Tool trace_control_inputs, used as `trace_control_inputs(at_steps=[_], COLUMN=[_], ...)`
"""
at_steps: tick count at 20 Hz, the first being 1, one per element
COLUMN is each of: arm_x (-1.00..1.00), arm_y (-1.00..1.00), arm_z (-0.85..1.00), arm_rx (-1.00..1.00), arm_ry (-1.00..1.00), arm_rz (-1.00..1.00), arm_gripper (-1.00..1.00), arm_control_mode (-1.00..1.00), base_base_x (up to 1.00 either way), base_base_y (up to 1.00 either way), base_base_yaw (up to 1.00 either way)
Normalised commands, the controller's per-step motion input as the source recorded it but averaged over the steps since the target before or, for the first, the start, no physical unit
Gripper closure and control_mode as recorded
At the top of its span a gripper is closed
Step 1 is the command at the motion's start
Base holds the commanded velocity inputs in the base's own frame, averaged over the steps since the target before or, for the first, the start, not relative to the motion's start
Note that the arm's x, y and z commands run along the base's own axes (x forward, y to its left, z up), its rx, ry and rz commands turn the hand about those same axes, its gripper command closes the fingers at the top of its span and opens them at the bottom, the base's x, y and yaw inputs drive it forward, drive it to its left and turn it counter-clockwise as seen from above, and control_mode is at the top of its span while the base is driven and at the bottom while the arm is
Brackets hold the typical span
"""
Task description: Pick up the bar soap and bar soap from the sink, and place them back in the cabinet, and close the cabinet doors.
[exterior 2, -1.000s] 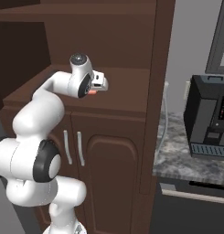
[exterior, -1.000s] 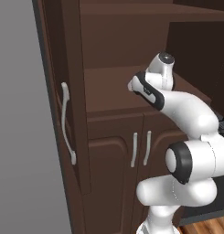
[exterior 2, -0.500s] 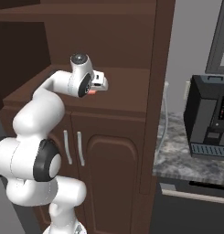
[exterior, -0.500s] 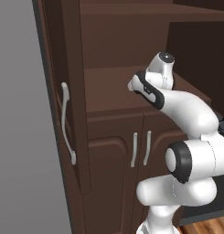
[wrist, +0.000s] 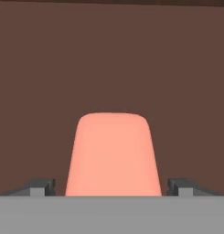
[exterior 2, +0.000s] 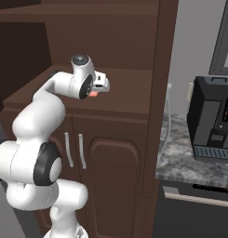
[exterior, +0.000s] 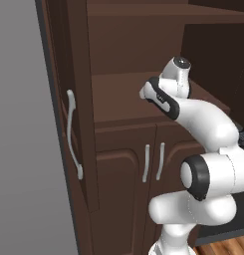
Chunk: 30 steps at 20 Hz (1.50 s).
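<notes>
The main risk, as a judgement, is a bad withdrawal: the soap (wrist: 112, 155) lies loose on the shelf (exterior: 118, 99), already let go, so a knock from the fingers could let the small, smooth bar slide toward the shelf's front edge and drop to the floor. A second risk lies in the open door (exterior: 76, 99) on the left, which stands out toward the robot; a wide swing of the arm on withdrawal could knock it, and it remains to be closed. The pincer (exterior 2: 96, 91) is held out over the open shelf of the cabinet (exterior 2: 134, 56), pointing at the dark back wall. It is open around the flat salmon-orange soap, its two dark fingertips (wrist: 40, 186) clear of the bar's sides with a gap at each. In the right base view a small patch of orange shows just under the hand. The soap rests on the shelf, free of the pincer. A speckled bench (exterior 2: 180, 158) with a dark appliance (exterior 2: 213, 121) lies to the right, well apart.
</notes>
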Motion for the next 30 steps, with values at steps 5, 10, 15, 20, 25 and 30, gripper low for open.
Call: trace_control_inputs(at_steps=[5,10,15,20,25,30], arm_x=[-0.66,-0.98,-0.99,-0.85,-0.9,-0.84], arm_y=[-0.02,-0.1,0.0,0.0,0.0,0.0], arm_z=[0.0,0.0,0.07,0.13,0.03,0.0], arm_rx=[0.0,0.0,0.0,0.0,0.0,0.0], arm_ry=[-0.12,-0.09,-0.01,0.03,0.11,0.12], arm_rz=[0.0,0.0,-0.01,-0.02,-0.04,-0.04], arm_gripper=[-1.0,-1.0,-1.0,-1.0,-1.0,-1.0], arm_control_mode=[-1.0,-1.0,-1.0,-1.0,-1.0,-1.0], base_base_x=[0.0,0.0,0.0,0.0,0.0,0.0], base_base_y=[0.0,0.0,0.0,0.0,0.0,0.0], base_base_yaw=[0.0,0.0,0.0,0.0,0.0,0.0])
